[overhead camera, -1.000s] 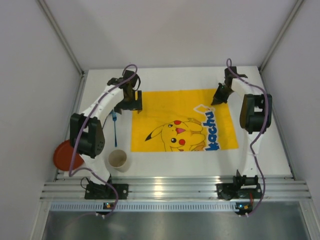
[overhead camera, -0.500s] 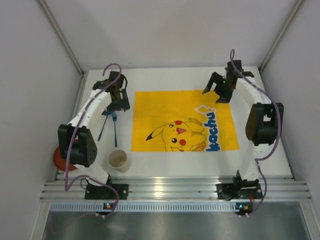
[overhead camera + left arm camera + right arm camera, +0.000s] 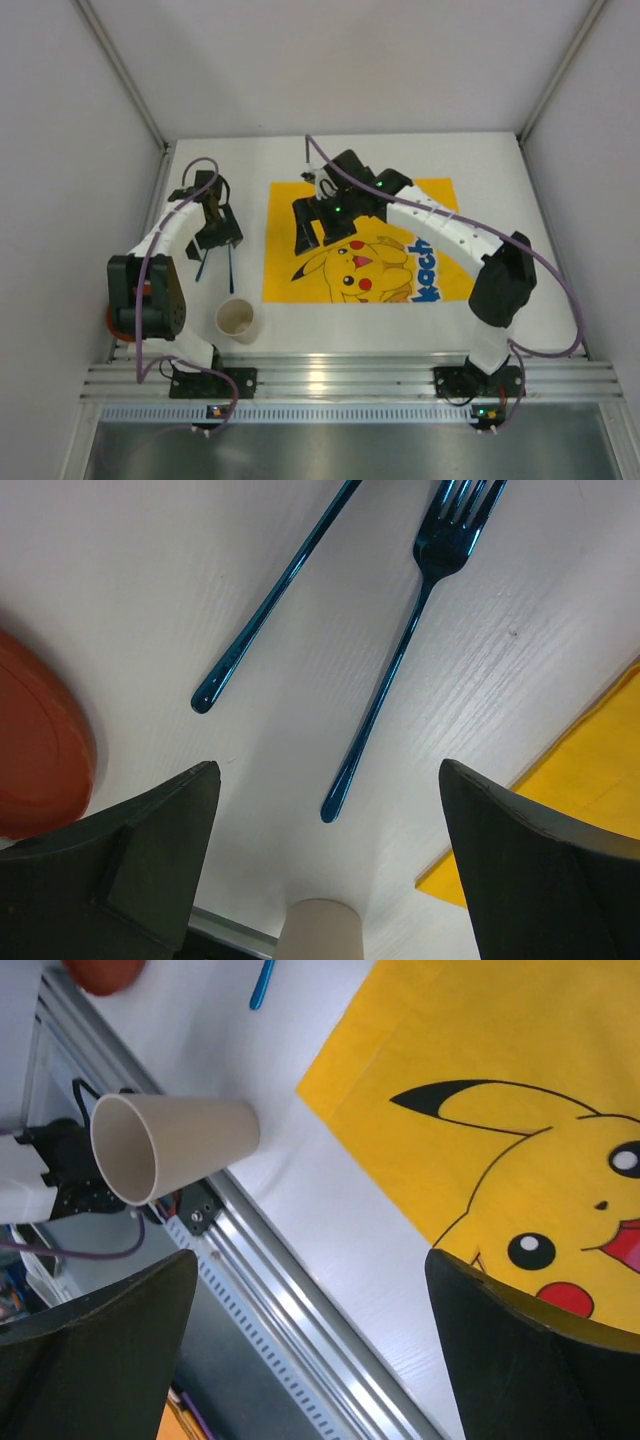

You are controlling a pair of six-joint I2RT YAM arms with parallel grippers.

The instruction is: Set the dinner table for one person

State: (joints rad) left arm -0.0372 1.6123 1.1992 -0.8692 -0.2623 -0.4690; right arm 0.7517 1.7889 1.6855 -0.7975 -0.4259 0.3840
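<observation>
Both arms have left the mat's far corners. L gripper [image 3: 217, 228] now hangs over the blue fork [image 3: 420, 630] & a second blue utensil [image 3: 270, 600], which lie on the dinner table [image 3: 450, 155] left of the yellow Pikachu mat [image 3: 280, 290]; jaws wide apart, nothing held. R gripper [image 3: 318, 228] has swung over the mat's left half, also spread wide & empty, looking toward the paper cup [image 3: 170, 1145]. Red plate [image 3: 35, 740] sits near L. Mat looks placed; cutlery, cup & plate probably next.

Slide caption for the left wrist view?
Open left end effector above a shiny blue metal fork and second blue utensil on the flat white tabletop.
</observation>
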